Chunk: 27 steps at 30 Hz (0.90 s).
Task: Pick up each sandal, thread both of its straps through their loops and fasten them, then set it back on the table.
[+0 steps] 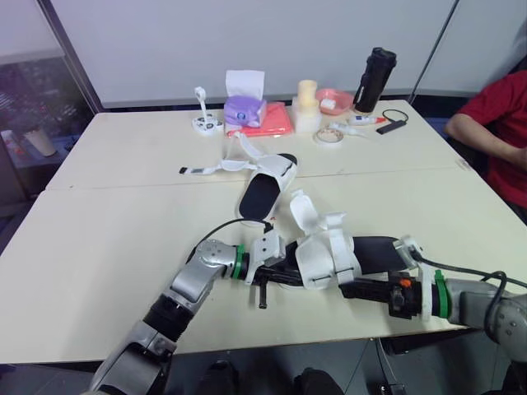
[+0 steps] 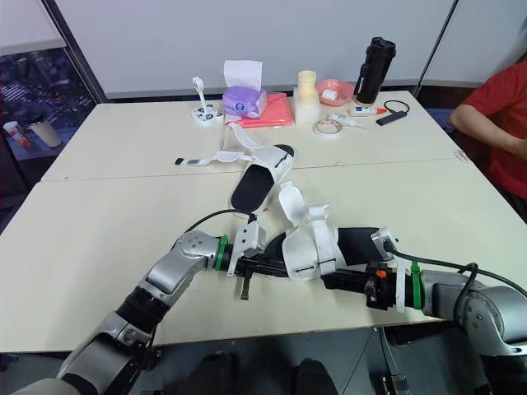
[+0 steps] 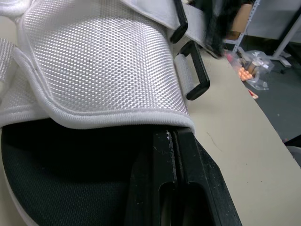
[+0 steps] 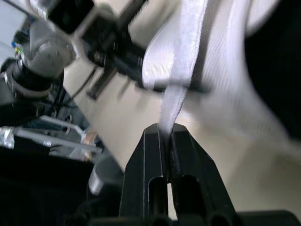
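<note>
- Head views: nearest me, at the lower middle of the frame, my left gripper [image 1: 273,270] sits against the left end of the sandal [image 1: 329,251]. My right gripper [image 1: 352,288] comes in from the lower right beneath it. The sandal lies at the near edge of the table [image 1: 123,214], its white flaps standing open.
- The far sandal [image 1: 268,185] lies at mid-frame, just above the first, with its straps trailing toward the upper left; it is not yet fastened.
- Along the top edge stand a black bottle [image 1: 375,79] and a purple tissue box [image 1: 244,109]. I can read no brand or writing on them, or on either sandal.
- Left wrist view: my fingers [image 3: 162,183] are clenched together, their tips tucked under the white rim of the mesh upper. I judge they are only resting against the sandal at the sole's edge. A black loop [image 3: 196,70] stands just past the upper.
- Right wrist view: my right gripper [image 4: 168,129] is clamped on the thin white strap [image 4: 178,94], which rises limp from between the tips.
- Handling, as I judge it: the sandal is light. The padded mesh is soft and will fold. The sole is firmer and the better place to steady it. The strap is floppy, so I would hold it close to its free end to feed it. The loop looks rigid.
</note>
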{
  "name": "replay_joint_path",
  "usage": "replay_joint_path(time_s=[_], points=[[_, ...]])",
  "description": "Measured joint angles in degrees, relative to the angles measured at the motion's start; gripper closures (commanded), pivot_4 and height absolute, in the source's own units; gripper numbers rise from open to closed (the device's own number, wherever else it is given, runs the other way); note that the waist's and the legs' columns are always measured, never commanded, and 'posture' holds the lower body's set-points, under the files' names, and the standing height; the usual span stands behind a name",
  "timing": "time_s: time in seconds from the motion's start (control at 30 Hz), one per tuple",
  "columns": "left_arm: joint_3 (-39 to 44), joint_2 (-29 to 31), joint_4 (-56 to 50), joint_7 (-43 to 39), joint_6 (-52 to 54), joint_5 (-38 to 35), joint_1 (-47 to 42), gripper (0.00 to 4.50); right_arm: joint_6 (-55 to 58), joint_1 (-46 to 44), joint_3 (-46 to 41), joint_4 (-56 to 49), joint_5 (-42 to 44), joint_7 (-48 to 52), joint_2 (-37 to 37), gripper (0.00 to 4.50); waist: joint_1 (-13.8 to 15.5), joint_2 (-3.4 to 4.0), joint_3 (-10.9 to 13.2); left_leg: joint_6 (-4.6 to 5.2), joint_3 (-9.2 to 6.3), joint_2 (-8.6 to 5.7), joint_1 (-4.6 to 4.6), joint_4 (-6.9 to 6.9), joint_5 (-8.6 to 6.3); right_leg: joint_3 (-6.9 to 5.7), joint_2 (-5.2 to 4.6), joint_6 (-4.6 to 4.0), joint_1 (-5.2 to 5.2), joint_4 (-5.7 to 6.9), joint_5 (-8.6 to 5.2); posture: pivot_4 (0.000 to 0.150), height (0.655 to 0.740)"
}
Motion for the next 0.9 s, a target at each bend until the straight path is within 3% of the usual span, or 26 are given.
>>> replay_joint_path(time_s=[0.27,0.67,0.77,0.9], points=[[-0.02,0.10,0.26,0.01,-0.24,0.00,-0.11,4.50,-5.75,11.06,2.41,-5.96,-4.75,8.56,-8.84,4.45,-0.01,0.00,0.00,0.00,0.00,0.00,0.01,0.02,0.00,0.00,0.02,0.01,0.02,0.00,0.00,0.150,0.7400],[-0.09,0.04,1.30,-0.31,-0.78,-0.02,-0.62,4.50,-4.39,18.89,-11.70,-14.75,0.50,14.03,-13.86,4.45,0.10,-0.06,0.02,-0.01,-0.01,0.00,0.03,0.03,0.00,0.00,0.01,0.01,0.08,-0.03,0.00,0.150,0.7400],[-0.05,0.15,2.20,-0.57,-1.57,-0.01,-1.08,4.50,-2.65,14.56,-14.29,-14.79,4.94,14.91,-14.09,4.45,0.00,-0.06,0.02,-0.01,0.01,0.01,0.05,0.04,0.00,0.01,0.01,0.01,0.10,-0.03,0.00,0.150,0.7400],[-0.22,-0.51,3.30,-0.65,-1.86,-0.01,-1.59,4.50,0.90,0.11,-13.71,-9.62,14.44,9.45,-11.52,4.45,0.17,-0.12,0.05,-0.01,-0.02,0.01,0.05,0.04,0.00,-0.01,0.01,0.00,0.13,-0.06,0.00,0.150,0.7400]])
